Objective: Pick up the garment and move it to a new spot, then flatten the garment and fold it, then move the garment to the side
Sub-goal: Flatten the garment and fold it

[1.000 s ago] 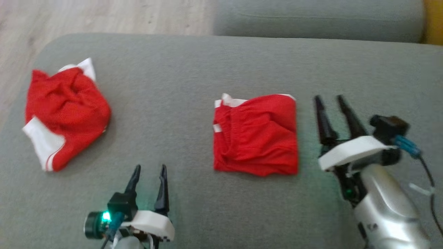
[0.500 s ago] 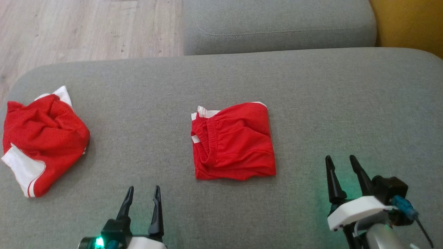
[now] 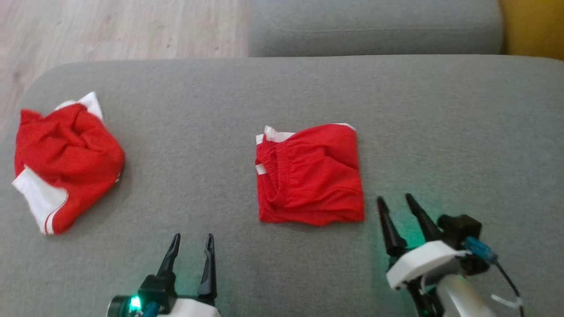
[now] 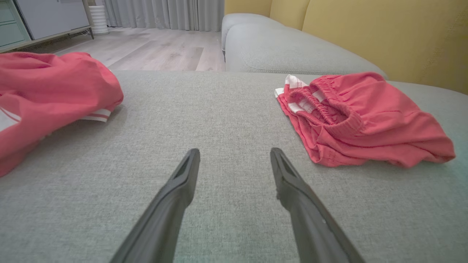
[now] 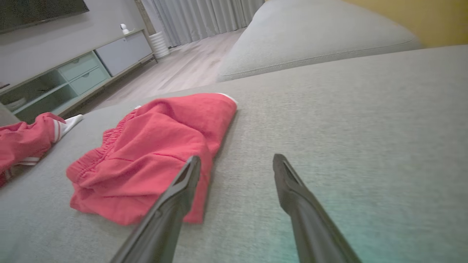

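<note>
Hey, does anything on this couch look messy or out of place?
The left red garment lies crumpled in a heap on the cushion, white trim sticking out; the folded garment in the middle looks neat. Nothing seems damaged.

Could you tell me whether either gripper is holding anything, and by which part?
Nothing is held: the left gripper and right gripper are both open and empty.

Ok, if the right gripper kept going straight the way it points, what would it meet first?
Probably the right edge of the folded red garment: the right gripper angles slightly toward it. Its midline runs over bare sofa cushion; depth is unclear.
</note>
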